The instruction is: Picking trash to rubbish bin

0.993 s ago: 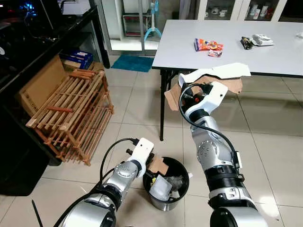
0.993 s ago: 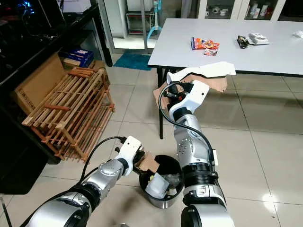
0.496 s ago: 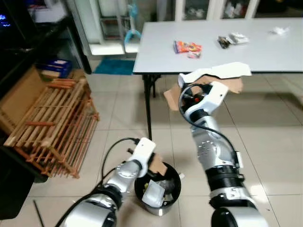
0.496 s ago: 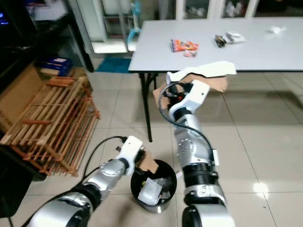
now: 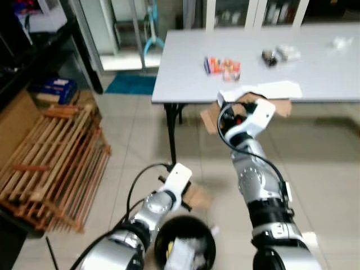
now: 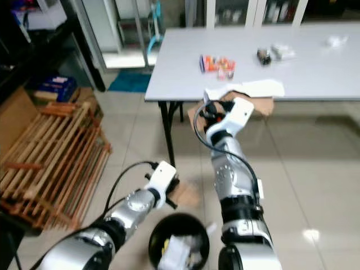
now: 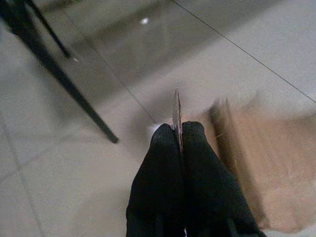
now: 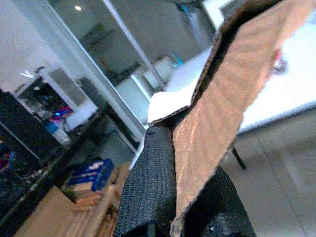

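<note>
Beside the grey table [image 5: 315, 62], over the tiled floor [image 5: 326, 169], both arms carry cardboard, so the step in hand looks like bringing scraps to the black bin [image 5: 185, 250] at the robot's feet. Raised high with its elbow bent, the right gripper [image 8: 187, 197] is clamped on a big cardboard sheet [image 5: 259, 95] held near the table's edge. Lower down, the left gripper [image 7: 177, 140] reaches forward, pinching a small cardboard piece [image 5: 197, 197] just past the bin's rim. Next, I judge, that small piece must come back over the bin's mouth before being let go. Wrappers [image 5: 223, 64] lie on the table.
</note>
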You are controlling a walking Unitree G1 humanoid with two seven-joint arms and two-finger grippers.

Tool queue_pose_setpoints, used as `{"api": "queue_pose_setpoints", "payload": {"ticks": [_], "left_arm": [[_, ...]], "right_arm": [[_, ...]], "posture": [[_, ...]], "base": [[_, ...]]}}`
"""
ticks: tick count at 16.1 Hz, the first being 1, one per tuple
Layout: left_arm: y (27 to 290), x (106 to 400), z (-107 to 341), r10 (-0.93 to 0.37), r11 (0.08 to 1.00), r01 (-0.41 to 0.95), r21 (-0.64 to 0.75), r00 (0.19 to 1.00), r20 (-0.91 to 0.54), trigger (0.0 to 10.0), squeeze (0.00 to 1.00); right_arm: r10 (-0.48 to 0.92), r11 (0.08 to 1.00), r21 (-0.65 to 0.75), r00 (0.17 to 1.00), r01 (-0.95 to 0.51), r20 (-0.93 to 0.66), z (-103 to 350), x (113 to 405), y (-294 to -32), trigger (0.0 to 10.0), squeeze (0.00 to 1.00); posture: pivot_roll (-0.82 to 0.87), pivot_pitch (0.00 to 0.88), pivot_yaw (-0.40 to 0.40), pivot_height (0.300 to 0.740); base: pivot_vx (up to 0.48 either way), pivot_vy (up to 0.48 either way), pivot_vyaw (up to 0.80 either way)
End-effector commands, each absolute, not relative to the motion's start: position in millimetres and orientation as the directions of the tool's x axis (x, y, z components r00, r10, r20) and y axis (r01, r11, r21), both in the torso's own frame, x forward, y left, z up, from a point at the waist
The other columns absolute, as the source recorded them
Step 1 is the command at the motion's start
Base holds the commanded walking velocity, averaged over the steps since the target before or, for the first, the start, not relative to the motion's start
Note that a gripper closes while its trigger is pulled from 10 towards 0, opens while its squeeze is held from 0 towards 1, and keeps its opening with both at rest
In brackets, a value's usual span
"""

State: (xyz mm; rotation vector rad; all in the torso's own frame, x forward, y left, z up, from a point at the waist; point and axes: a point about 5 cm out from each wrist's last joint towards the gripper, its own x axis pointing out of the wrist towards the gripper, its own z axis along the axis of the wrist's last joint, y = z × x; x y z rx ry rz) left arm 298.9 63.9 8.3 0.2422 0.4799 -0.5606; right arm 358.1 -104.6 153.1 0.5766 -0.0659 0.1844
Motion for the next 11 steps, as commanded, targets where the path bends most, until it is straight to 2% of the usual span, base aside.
{"api": "queue_pose_setpoints", "payload": {"ticks": [1, 9, 11], "left_arm": [[76.6, 299.9, 6.2, -0.426, 0.831, 0.546, 0.11, 0.749, -0.508, 10.0, 0.0], [74.9, 296.2, 2.9, -0.444, 0.817, 0.568, 0.094, 0.726, -0.525, 10.0, 0.0], [74.3, 290.6, -3.7, -0.448, 0.796, 0.598, 0.093, 0.686, -0.573, 10.0, 0.0]], "right_arm": [[0.192, 0.82, 0.525, 0.973, -0.23, 0.127, 158.1, 358.0, -92.1, 10.0, 0.0], [0.192, 0.82, 0.524, 0.973, -0.23, 0.126, 158.1, 357.9, -92.4, 10.0, 0.0], [0.193, 0.82, 0.523, 0.973, -0.23, 0.125, 158.3, 358.0, -92.2, 10.0, 0.0]], "posture": [[0.01, 0.0, 0.082, 0.74], [0.01, 0.0, 0.082, 0.74], [0.01, 0.0, 0.082, 0.74]], "base": [[0.0, 0.0, 0.0], [0.0, 0.0, 0.0], [0.0, 0.0, 0.0]]}}
